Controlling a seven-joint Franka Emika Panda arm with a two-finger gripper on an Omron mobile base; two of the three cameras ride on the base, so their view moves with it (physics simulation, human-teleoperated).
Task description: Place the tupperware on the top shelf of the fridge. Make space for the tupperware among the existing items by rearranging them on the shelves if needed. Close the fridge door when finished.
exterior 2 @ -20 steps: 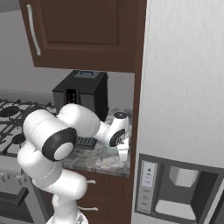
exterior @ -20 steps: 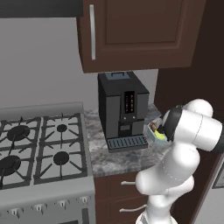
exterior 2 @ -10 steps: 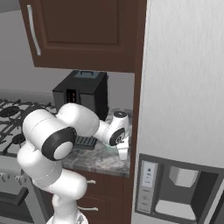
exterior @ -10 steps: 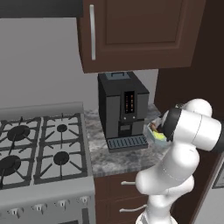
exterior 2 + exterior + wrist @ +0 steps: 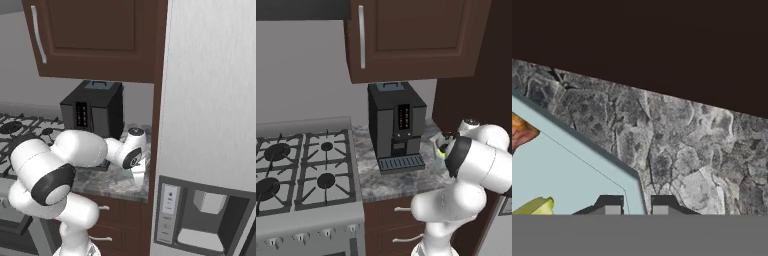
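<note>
Jaws stand narrowly apart, straddling the rim of the tupperware (image 5: 572,170); gripper (image 5: 637,206) has drawn back towards the robot over the last second; grasp closure cannot be confirmed; tupperware rests on the granite counter (image 5: 677,145) beside the coffee machine (image 5: 396,125); fridge (image 5: 210,125) door is shut, so lifting and door opening both remain.

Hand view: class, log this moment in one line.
tupperware on counter | fingers straddle its rim | not lifted | fridge door closed

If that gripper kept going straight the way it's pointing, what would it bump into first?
Most likely the rim of the tupperware: the gripper has one fingertip on each side of its wall, with the stone counter beneath. Depth is uncertain.
</note>
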